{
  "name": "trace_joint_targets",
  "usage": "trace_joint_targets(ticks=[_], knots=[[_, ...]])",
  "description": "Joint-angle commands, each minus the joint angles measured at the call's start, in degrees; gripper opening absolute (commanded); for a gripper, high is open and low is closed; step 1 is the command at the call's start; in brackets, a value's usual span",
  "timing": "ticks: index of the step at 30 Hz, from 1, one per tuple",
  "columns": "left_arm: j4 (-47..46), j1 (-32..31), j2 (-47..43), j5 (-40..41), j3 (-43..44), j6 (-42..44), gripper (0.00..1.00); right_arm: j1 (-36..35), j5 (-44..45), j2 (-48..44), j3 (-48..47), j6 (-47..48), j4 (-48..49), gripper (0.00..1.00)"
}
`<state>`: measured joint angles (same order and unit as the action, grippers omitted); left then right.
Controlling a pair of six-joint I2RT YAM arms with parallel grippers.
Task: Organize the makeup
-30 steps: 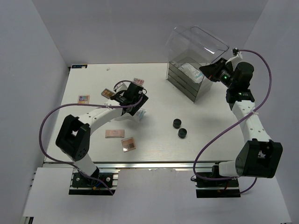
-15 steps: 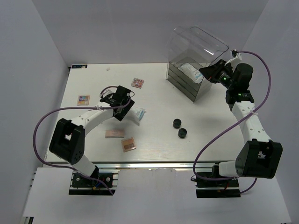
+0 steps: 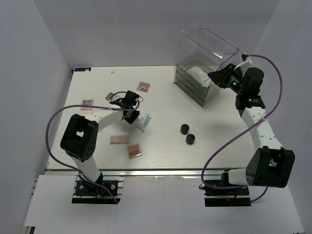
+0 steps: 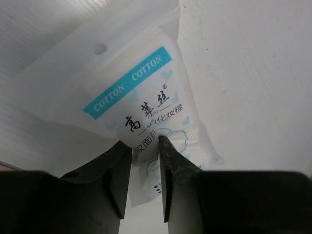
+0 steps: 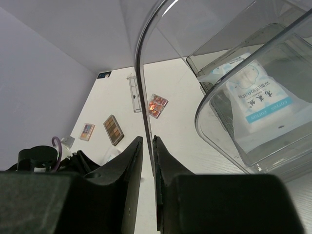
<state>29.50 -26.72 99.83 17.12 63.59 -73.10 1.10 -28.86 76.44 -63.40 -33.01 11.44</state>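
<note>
Pouch (image 4: 146,112) — "COTTON COTTON" — at narrow left pincer (image 4: 144,142), grip unclear; right pincer (image 5: 147,139) tight on lid (image 5: 138,73).

Top external: above and behind the arm bases, looking down on the whole table (image 3: 165,107). Left wrist: pointed down, very close on a cotton pouch (image 4: 146,107). Right wrist: at the clear lid (image 5: 138,63), facing left across the table; shares the pink palette (image 5: 157,104) with top view.
</note>
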Motion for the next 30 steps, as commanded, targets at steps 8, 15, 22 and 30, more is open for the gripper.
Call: trace_joint_targets(ticks=[8,15,22,30], knots=[[-4.00,0.27,-4.02,-2.88,0.92,-0.11,0.02,-0.14,-2.51,-2.35,-0.85,-0.21,3.32,0.20],[-15.24,-1.75,-7.72,-7.80,1.36,1.55,0.00,-0.14,-2.34,-2.79,-0.59,-0.30,3.32,0.20],[-32.28,-3.42,-5.36,-15.36,1.01,2.61,0.00,-0.14,-2.25,-3.32,-0.41,-0.47,3.32,0.20],[-49.78,-3.95,4.64,-26.06,8.82,3.67,0.00,-0.14,-2.69,-3.58,-0.59,-0.65,3.32,0.20]])
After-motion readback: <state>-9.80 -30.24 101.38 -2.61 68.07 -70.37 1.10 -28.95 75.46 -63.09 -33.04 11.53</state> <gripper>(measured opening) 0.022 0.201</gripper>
